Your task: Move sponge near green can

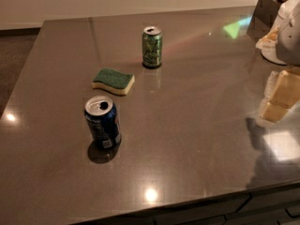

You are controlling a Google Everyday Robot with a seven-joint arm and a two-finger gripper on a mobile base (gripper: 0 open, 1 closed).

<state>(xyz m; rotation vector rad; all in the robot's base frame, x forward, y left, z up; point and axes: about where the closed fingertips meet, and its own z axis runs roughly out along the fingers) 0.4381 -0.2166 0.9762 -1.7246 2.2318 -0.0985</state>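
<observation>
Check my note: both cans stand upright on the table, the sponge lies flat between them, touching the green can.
Wrong on touching: the camera view shows the sponge apart from the green can, bare table between them. Both it and the blue can stand upright, the sponge flat between. The gripper is at the right edge, far from all three.

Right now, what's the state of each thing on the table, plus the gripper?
sponge: lying flat, green side up, between the two cans, touching neither.
green can: upright, top looks opened.
blue can: upright, top opened.
gripper: at the right edge of view, well away from the sponge and both cans.
</observation>
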